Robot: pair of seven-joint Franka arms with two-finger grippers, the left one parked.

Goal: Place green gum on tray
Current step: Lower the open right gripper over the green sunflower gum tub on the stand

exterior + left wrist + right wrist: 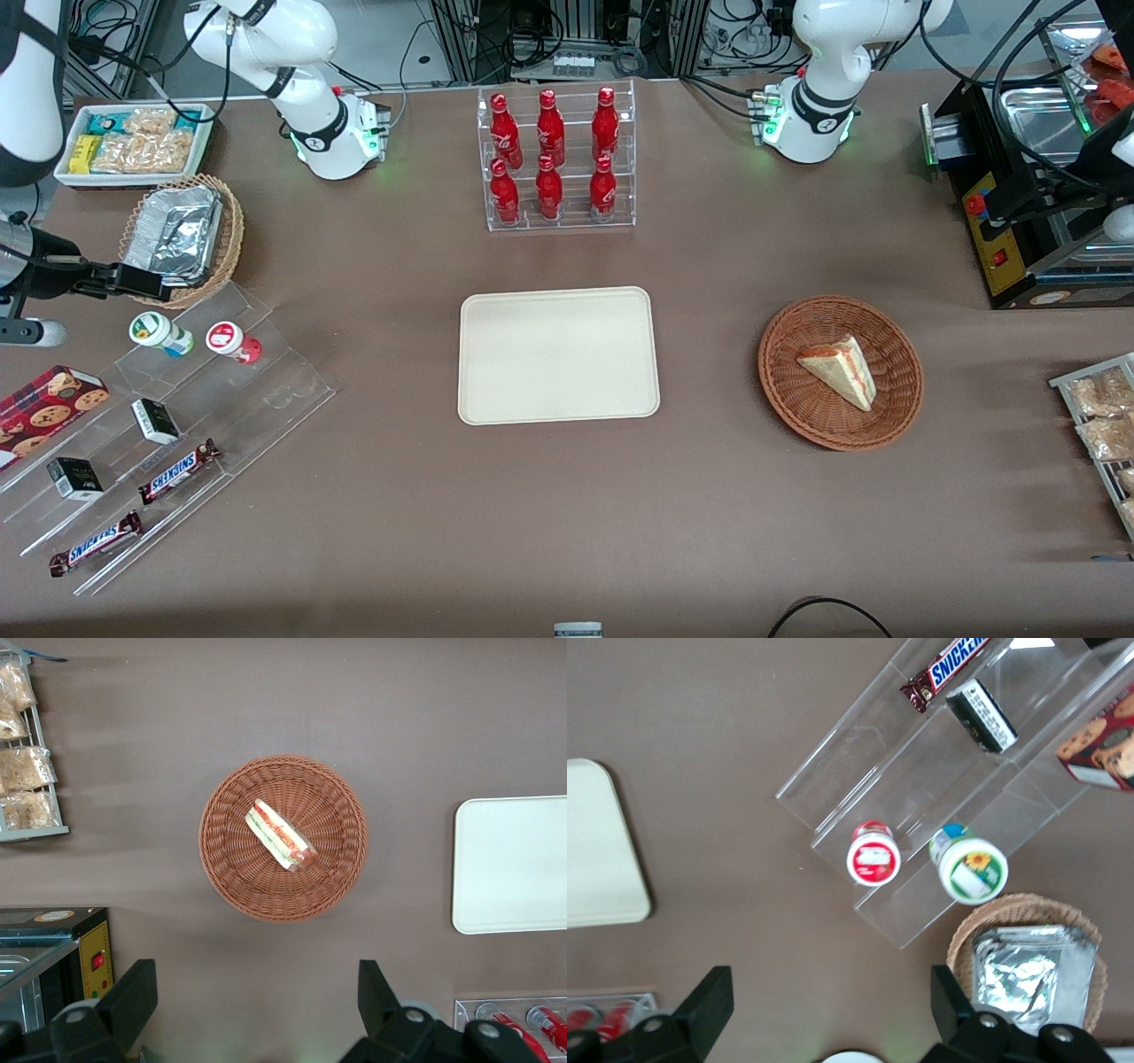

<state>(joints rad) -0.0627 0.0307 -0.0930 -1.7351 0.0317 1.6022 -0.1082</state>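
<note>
The green gum (159, 333) is a small white bottle with a green-marked lid, lying on the top step of a clear acrylic shelf (177, 425). It also shows in the right wrist view (973, 870), beside a similar red-and-white bottle (873, 854). The cream tray (558, 354) lies flat and bare at the table's middle; its corner shows in the right wrist view (598, 846). My right gripper (146, 283) hangs high above the end of the shelf near the red-and-white bottle, just farther from the front camera than the green gum. It is open and empty (831, 992).
The red-and-white bottle (232, 341) lies beside the gum. A wicker basket (229, 232) holds foil. On the shelf lie Snickers bars (177, 470), small dark boxes and a cookie box (49, 403). A white snack bin (133, 142), a cola rack (554, 159) and a sandwich basket (840, 372) stand around.
</note>
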